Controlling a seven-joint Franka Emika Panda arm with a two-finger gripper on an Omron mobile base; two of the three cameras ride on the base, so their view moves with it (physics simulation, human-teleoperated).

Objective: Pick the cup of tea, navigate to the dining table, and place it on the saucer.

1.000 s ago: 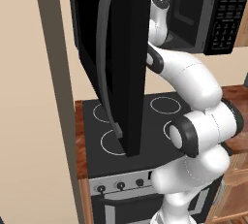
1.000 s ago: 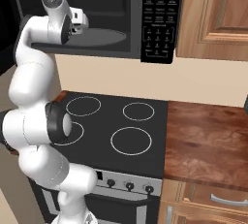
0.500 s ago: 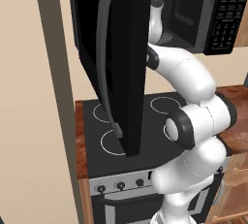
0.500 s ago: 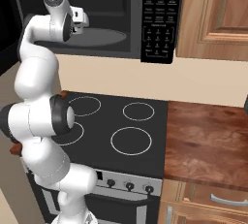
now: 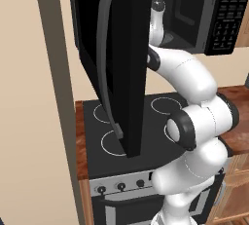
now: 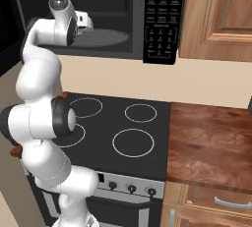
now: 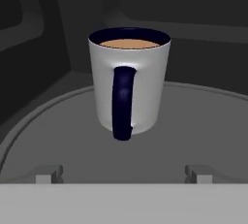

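Cup of tea (image 7: 129, 87): upright on microwave turntable (image 7: 203, 136), handle at 6 o'clock
Gripper (image 7: 124, 173): jaws wide, empty; has advanced into microwave (image 6: 98, 19); grasp next

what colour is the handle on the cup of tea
Dark navy, matching the rim; the cup of tea shows best in the hand view.

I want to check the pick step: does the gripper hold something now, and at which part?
Nothing is held. The gripper is open in front of the cup of tea, which stands upright on the microwave's turntable, its handle toward the hand.
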